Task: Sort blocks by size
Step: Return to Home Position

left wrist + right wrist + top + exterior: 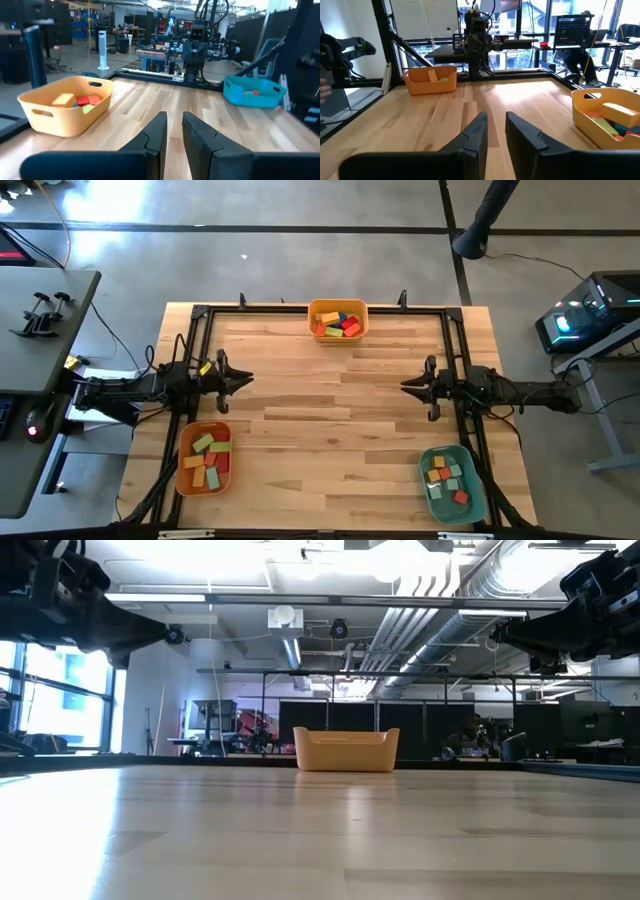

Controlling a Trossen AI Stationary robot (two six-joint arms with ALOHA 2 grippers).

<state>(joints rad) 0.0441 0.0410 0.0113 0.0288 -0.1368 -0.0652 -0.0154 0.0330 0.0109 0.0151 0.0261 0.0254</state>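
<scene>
Wooden table point(330, 410), blocks point(340, 323) in bins point(312, 315) along its edges. Probably light, stiff, smooth: grip across flat faces. Left gripper point(250, 379), right gripper point(403, 387) over table sides, slightly parted, empty.

the surface point(330, 420) is light wood in long planks, smooth, with a soft shine. the orange bin at the far edge point(338, 303), the orange bin by the left arm point(204, 426) and the teal bin point(450, 449) look like smooth plastic with a low sheen. the blocks point(340, 323) are painted wood, mostly matt. the frame point(260, 309) around the surface is black matt metal. the left claw point(245, 379) and the right claw point(405, 387) look dark and matt. the floor point(300, 250) is grey polished concrete and reflects the lamps.
</scene>
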